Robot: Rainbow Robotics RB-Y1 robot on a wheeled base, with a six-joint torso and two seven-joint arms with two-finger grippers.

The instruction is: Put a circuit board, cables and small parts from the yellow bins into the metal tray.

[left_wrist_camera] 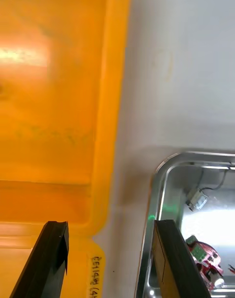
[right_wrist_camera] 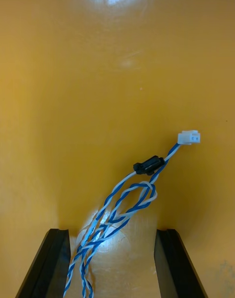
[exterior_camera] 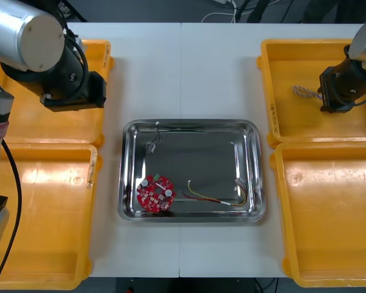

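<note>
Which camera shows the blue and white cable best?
The right wrist view. The cable lies between the right gripper's open fingers, with its twists, black clip and white plug clear. The front view shows it as a small pale tangle in a right bin. The left wrist view looks at a left bin and the tray.

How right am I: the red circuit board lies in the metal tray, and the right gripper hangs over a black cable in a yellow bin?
Nearly: the right wrist view shows a twisted blue and white cable under the right gripper, not a black one. The rest holds.
</note>
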